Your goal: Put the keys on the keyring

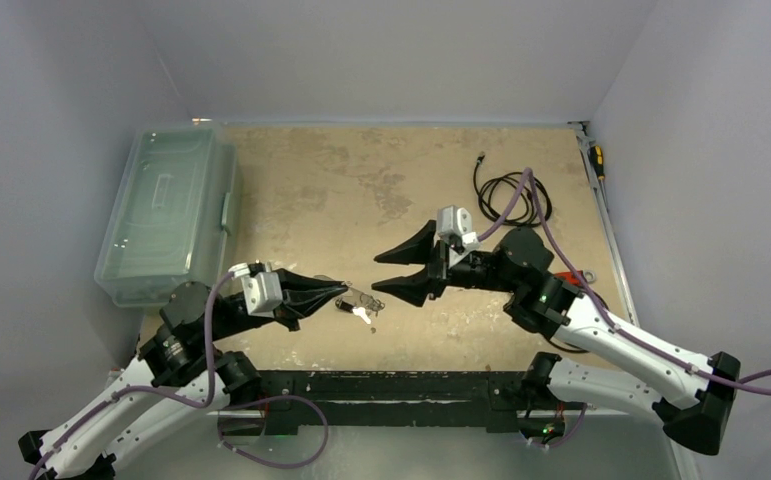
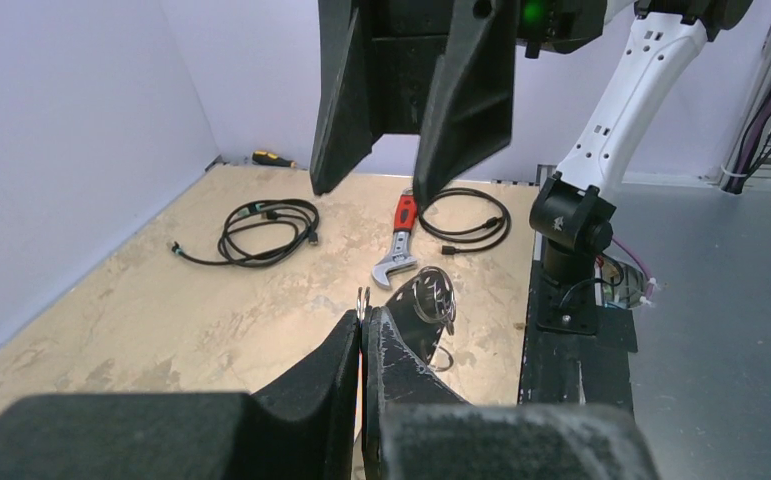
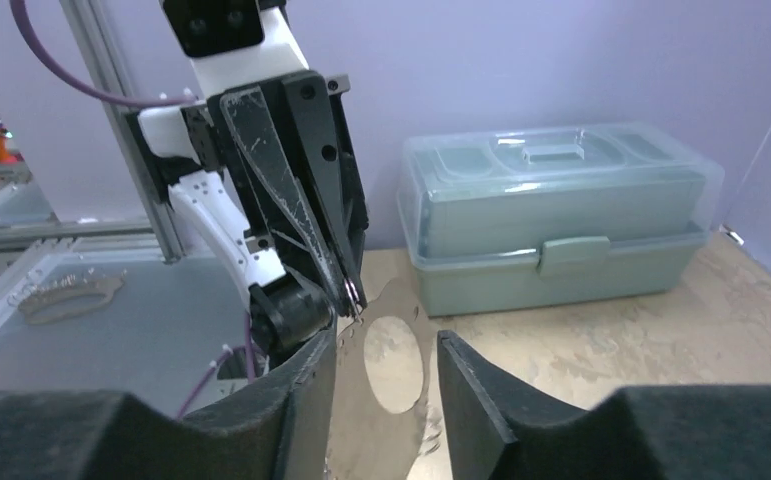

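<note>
My left gripper (image 1: 344,296) is shut on the keyring (image 2: 363,299), a thin silver wire ring pinched edge-on at its fingertips. More wire loops (image 2: 432,294) show just past its right finger. Above the table right by its tip hangs a shiny metal plate. My right gripper (image 1: 380,272) faces the left one from the right, open, with nothing between its fingers. In the right wrist view its jaws (image 3: 389,335) stand apart just short of the left gripper's tip (image 3: 353,293).
A clear green-tinted toolbox (image 1: 169,212) stands at the table's left edge. A coiled black cable (image 1: 509,196) lies at the back right, a red-handled wrench (image 2: 398,244) near the right arm, and a screwdriver (image 1: 596,160) by the right wall. A silvery crescent loop (image 3: 66,293) lies off the table.
</note>
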`<control>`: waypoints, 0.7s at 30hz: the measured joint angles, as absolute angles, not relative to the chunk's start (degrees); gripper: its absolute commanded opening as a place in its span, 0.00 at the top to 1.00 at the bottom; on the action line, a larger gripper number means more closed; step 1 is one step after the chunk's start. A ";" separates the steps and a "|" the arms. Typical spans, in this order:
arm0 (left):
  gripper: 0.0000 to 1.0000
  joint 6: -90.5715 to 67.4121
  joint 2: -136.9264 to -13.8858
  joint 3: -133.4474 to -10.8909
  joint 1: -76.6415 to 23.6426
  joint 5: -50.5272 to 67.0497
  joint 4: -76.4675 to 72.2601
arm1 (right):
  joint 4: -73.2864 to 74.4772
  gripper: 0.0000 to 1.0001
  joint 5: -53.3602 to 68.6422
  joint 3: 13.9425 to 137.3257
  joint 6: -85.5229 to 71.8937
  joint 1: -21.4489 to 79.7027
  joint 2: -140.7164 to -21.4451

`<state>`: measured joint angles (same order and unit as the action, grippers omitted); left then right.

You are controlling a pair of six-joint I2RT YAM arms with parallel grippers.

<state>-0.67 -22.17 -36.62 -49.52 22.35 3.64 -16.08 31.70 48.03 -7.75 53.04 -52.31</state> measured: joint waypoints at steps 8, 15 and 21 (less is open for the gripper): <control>1.00 -1.78 -19.86 -35.22 -49.52 23.53 0.73 | -23.55 0.69 39.07 47.97 -10.57 52.07 -56.45; 1.00 -2.68 -18.46 -34.76 -49.50 23.83 -0.89 | -27.51 0.70 44.47 47.97 -12.05 52.05 -60.49; 1.00 -4.40 -18.17 -33.87 -49.12 24.08 -3.36 | -31.86 0.71 46.04 47.97 -14.46 52.05 -62.67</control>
<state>-4.40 -18.17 -33.87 -49.12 24.08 -3.36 -31.86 46.04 47.97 -14.46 52.05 -62.67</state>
